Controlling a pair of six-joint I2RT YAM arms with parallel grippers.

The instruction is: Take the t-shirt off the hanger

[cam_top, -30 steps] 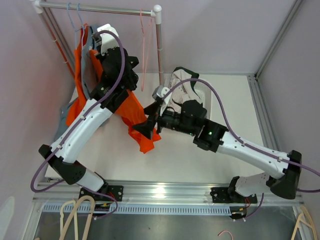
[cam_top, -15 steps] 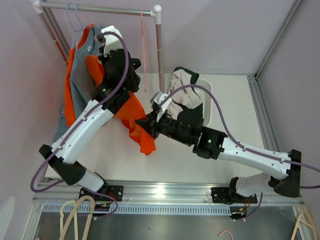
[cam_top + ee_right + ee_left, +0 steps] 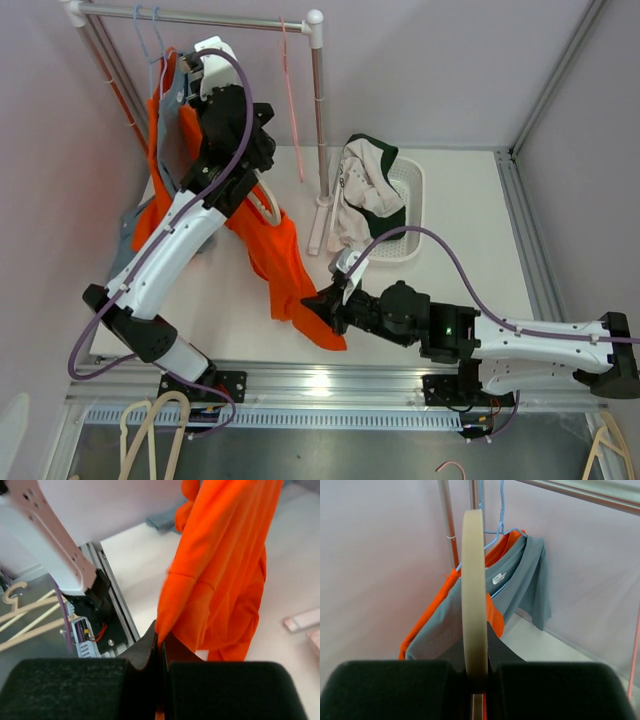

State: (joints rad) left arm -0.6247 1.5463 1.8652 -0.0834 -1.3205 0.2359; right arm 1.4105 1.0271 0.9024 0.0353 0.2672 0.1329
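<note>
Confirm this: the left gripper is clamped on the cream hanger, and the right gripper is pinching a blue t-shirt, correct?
Not quite: the t-shirt the right gripper pinches is orange, not blue, as the right wrist view shows. The left gripper is indeed clamped on the cream hanger.

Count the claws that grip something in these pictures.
2. The left claw, raised at the back, pinches the cream hanger; the right claw, low in front, pinches the orange t-shirt. Neither is hidden.
</note>
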